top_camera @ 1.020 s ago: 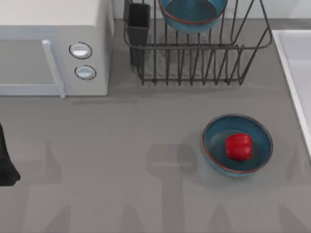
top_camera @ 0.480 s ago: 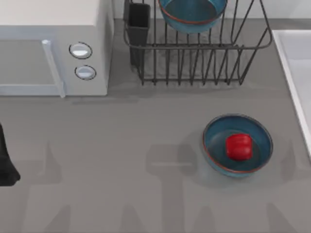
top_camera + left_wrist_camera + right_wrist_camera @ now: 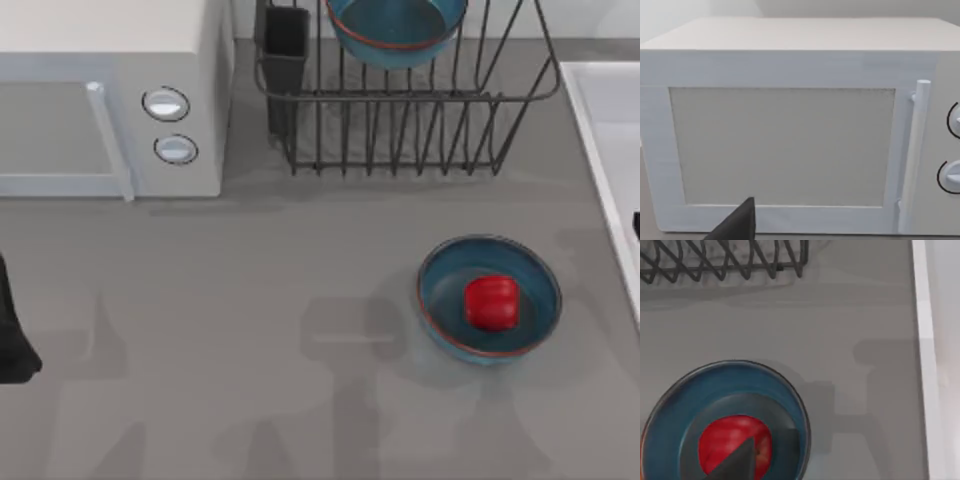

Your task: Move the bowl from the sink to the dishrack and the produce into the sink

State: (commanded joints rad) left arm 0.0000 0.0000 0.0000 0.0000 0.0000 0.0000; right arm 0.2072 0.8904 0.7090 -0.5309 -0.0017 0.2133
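The right gripper [image 3: 740, 460] shows in its wrist view as 1 dark fingertip over the produce [image 3: 735, 442]; I cannot tell how wide its jaws stand. In the top view a dark sliver of that arm sits at the right edge of the bench, over the sink [image 3: 612, 130].

1 bowl [image 3: 395, 28] already stands in the dishrack [image 3: 400, 125] at the bench's far edge, so that half of the task looks done. The red produce [image 3: 492, 302] lies inside the other bowl [image 3: 489, 297], which sits on the open bench [image 3: 250, 300] toward its right side, near the sink's white rim and apart from it.

The step in hand, as I judge it, is reaching for the produce. The next move calls for coming down into the bowl, closing on the fruit without knocking the rim, then carrying it over the sink wall.

The left gripper [image 3: 737, 225] is parked at the left edge, facing the microwave [image 3: 790, 125]; only 1 finger is seen, so its opening cannot be told. The sink's basin and the rack's far side are cut off.
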